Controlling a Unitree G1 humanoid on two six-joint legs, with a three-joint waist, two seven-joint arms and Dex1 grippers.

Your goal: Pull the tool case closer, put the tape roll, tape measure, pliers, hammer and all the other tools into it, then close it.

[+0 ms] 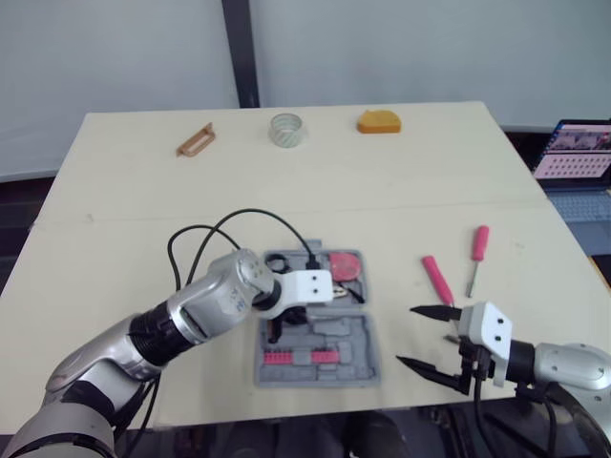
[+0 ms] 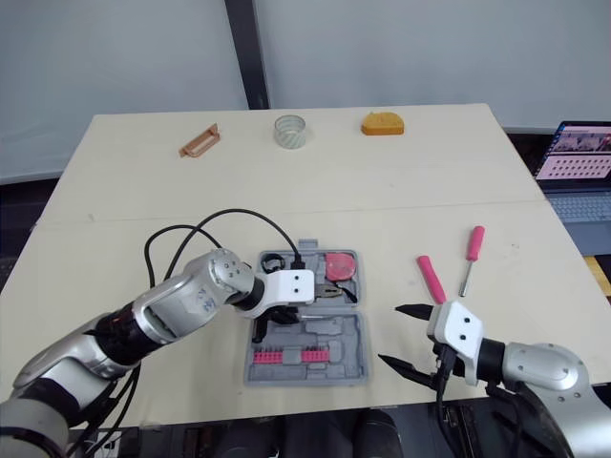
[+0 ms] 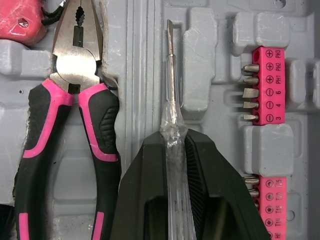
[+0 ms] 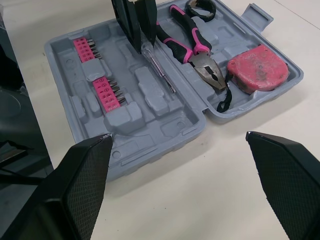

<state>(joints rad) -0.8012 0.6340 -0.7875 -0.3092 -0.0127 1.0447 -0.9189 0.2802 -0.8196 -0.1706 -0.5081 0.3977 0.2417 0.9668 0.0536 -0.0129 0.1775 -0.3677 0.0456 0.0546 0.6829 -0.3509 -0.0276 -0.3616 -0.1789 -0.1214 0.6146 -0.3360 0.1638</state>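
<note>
The grey tool case [image 1: 363, 367] lies open near the table's front edge. Inside it are pink-handled pliers [image 3: 75, 100], a red tape measure [image 1: 346, 264] and pink bit strips [image 3: 265, 85]. My left gripper [image 3: 172, 137] is down in the case, shut on a clear-handled screwdriver [image 3: 171, 75] whose blade lies along a moulded slot. My right gripper [image 1: 409, 336] hovers open to the right of the case, holding nothing. Two pink-handled screwdrivers [image 1: 438, 280] [image 1: 476, 253] lie on the table beyond it. The tape roll [image 1: 285, 129] lies in the case.
An orange object [image 1: 379, 121] and a brown handle-shaped piece [image 1: 196, 141] rest at the table's far edge. A laptop [image 1: 578, 157] sits off the table's right side. A black cable [image 1: 220, 234] loops over the left arm.
</note>
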